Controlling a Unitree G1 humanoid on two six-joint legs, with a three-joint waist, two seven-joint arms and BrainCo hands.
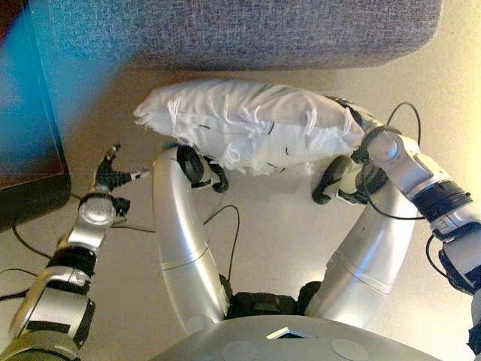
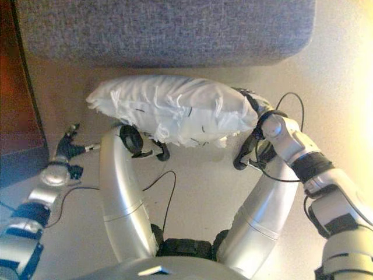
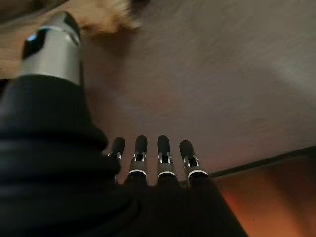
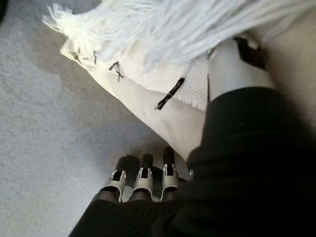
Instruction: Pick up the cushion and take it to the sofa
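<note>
The white fringed cushion point(image 1: 248, 124) rests on the beige floor, just in front of the grey sofa point(image 1: 248, 30). My right hand point(image 1: 352, 114) is open around the cushion's right end. In the right wrist view my thumb point(image 4: 232, 64) lies on top of the cushion point(image 4: 148, 44) and the fingers point(image 4: 143, 177) reach straight under it. My left hand point(image 1: 113, 177) is off to the left, apart from the cushion. It holds nothing, and its fingers point(image 3: 148, 158) are straight.
A dark piece of furniture point(image 1: 26, 113) stands at the left, close to my left hand. The sofa's front edge runs across the far side of the view. Beige floor point(image 1: 285, 226) lies below the cushion.
</note>
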